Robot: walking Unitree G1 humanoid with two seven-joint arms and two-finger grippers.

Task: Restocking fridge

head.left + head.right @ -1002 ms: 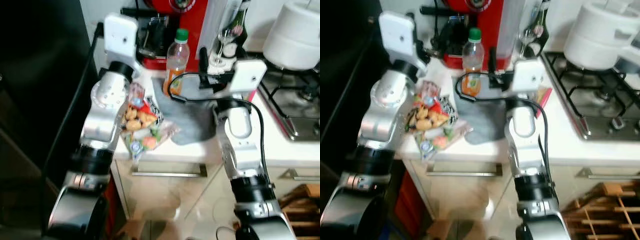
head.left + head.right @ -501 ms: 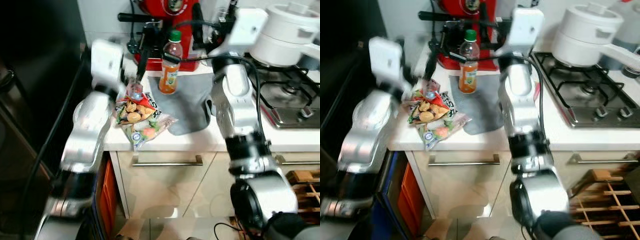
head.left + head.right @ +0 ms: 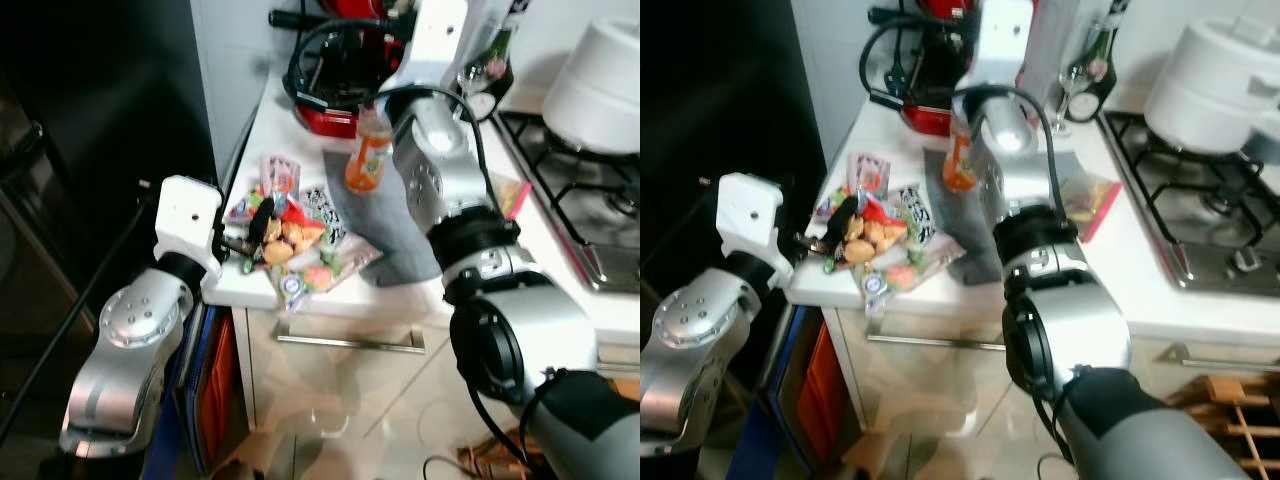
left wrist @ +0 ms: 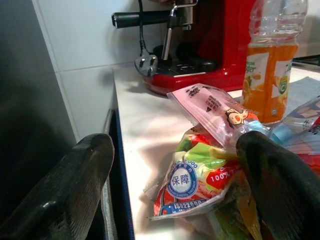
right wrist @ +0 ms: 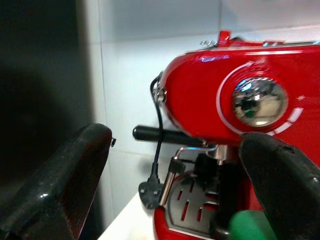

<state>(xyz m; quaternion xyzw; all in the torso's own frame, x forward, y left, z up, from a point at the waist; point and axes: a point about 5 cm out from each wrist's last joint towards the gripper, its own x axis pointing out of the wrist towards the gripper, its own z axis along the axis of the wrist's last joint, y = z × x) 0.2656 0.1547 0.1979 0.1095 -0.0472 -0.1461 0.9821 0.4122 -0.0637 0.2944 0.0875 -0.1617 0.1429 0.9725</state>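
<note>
Pick-up step — left arm reaching for stock at the counter point(image 3: 300, 130) left edge.
Left gripper point(image 4: 175, 185) wide open, empty, at snack packets point(image 3: 295, 235); right gripper point(image 5: 175, 185) wide open, empty, above juice bottle point(image 3: 366, 160) — next: descend, close.

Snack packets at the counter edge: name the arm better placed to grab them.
Left. Its claw is open right at the snack packets; the right claw is up by the red coffee machine, above the juice bottle.

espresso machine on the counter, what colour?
Red, with black handle and cord. The espresso machine shows best in the right wrist view, between the open right gripper's fingers.
</note>
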